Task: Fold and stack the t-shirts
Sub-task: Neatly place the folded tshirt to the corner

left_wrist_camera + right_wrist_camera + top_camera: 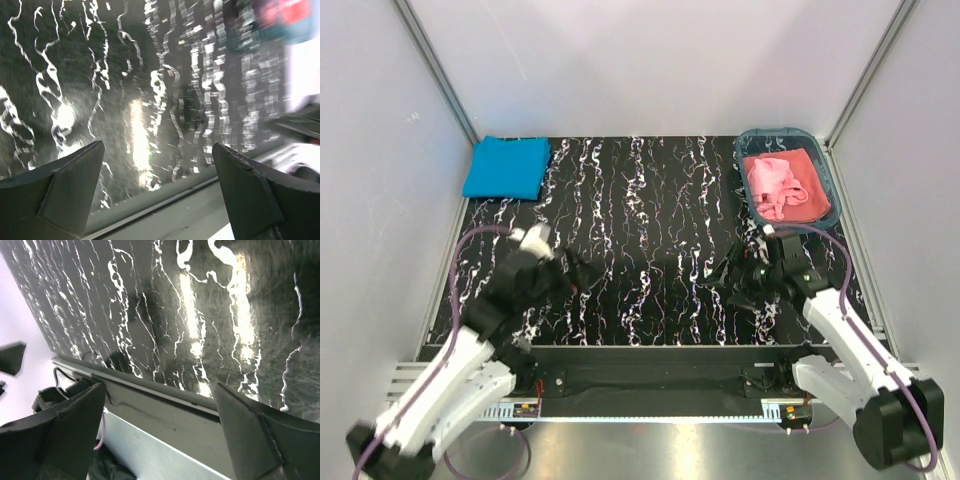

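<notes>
A turquoise-blue t-shirt (506, 167) lies folded flat at the table's far left corner. A salmon pink t-shirt (782, 184) is crumpled inside the teal basket (830, 190) at the far right. My left gripper (582, 274) hovers over the near left of the table, open, with nothing between its fingers (75, 185). My right gripper (728, 285) hangs over the near right, also open and empty, its fingers (250, 430) wide apart. Both grippers are well short of either shirt. In the left wrist view the basket shows as a blur (285, 20) at the top right.
The table top (650, 220) is black with white marbled streaks. White walls close in the left, back and right. A metal rail (650, 400) and the arm bases run along the near edge.
</notes>
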`<state>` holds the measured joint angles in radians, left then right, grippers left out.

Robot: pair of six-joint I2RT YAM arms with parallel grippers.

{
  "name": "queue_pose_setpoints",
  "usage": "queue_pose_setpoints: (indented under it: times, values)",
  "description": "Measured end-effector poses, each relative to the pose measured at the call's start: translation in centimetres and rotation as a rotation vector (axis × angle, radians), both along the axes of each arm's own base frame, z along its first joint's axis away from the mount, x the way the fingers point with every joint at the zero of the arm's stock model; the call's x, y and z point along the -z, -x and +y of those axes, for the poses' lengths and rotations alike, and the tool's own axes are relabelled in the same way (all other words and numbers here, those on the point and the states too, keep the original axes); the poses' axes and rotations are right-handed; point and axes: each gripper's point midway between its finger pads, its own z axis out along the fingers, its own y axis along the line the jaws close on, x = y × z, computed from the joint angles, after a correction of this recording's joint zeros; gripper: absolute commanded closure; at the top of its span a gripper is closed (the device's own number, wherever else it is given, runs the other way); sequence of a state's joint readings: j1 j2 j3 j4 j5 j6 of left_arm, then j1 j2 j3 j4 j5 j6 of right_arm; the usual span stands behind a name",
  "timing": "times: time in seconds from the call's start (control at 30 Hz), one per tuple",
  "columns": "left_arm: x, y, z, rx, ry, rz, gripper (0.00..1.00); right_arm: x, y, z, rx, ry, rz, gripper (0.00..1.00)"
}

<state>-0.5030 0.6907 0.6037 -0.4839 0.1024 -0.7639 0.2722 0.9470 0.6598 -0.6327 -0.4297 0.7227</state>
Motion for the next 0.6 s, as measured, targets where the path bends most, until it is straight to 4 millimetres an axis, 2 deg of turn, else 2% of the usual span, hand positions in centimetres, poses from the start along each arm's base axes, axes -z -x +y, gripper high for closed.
queue_pose_setpoints:
  times: [0.1,0.13,0.23,0.3,0.43,0.53,0.6]
  values:
    - [-1.4,2.6,1.2,-0.031,0.115,-0.094,0.03,1.3,1.0,0.0,0.034,-0.042,-0.011,0.0]
    - [-2.5,3.4,1.6,-0.04,0.171,-0.147,0.03,1.7,1.3,0.0,0.048,-0.058,-0.017,0.0]
    - [-3.5,5.4,2.4,-0.054,0.278,-0.221,0.02,2.5,2.4,-0.1,0.083,-0.096,-0.028,0.0]
    - [-2.4,6.1,2.6,-0.065,0.308,-0.195,0.01,2.9,3.1,-0.2,0.104,-0.12,-0.036,0.0]
    - [2.5,7.1,2.4,-0.064,0.261,-0.022,0.01,3.5,4.2,-0.4,0.143,-0.176,-0.067,0.0]
    - [4.4,7.8,1.9,-0.044,0.26,0.05,0.01,3.6,4.9,-0.5,0.168,-0.219,-0.095,0.0]
    - [4.9,7.9,1.5,-0.036,0.275,0.078,0.01,3.7,5.4,-0.5,0.178,-0.252,-0.111,0.0]
